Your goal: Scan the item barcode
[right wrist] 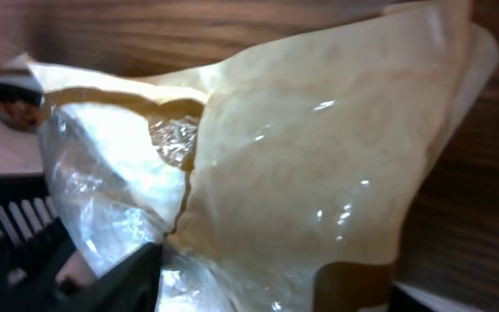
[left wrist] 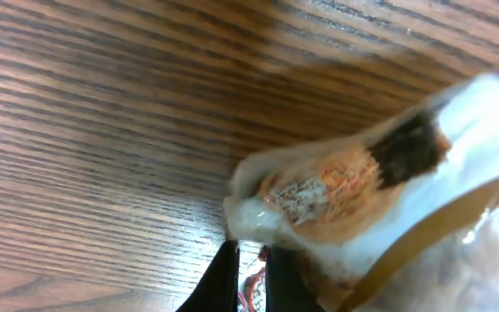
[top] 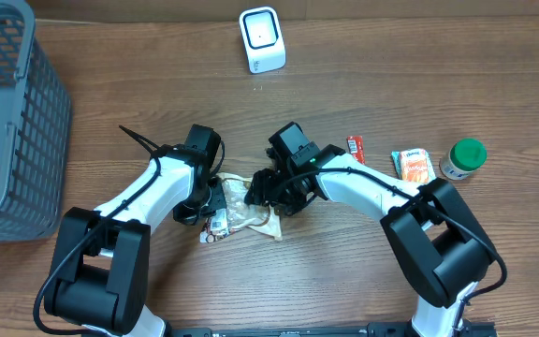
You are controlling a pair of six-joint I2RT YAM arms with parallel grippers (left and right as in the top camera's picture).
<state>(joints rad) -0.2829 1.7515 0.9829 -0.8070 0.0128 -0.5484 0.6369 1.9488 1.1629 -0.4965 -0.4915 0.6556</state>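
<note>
One clear, crinkled film snack packet [top: 246, 211], tan contents, on the wood-grain table [top: 344, 281] between two grippers. Left gripper [top: 206, 208]: closed, pinching its left edge. Right gripper [top: 268, 192]: jaws astride it, grip unclear. One white scanner [top: 262, 39]; one grey mesh basket [top: 7, 122]; one green-lidded jar [top: 463, 157].
</note>
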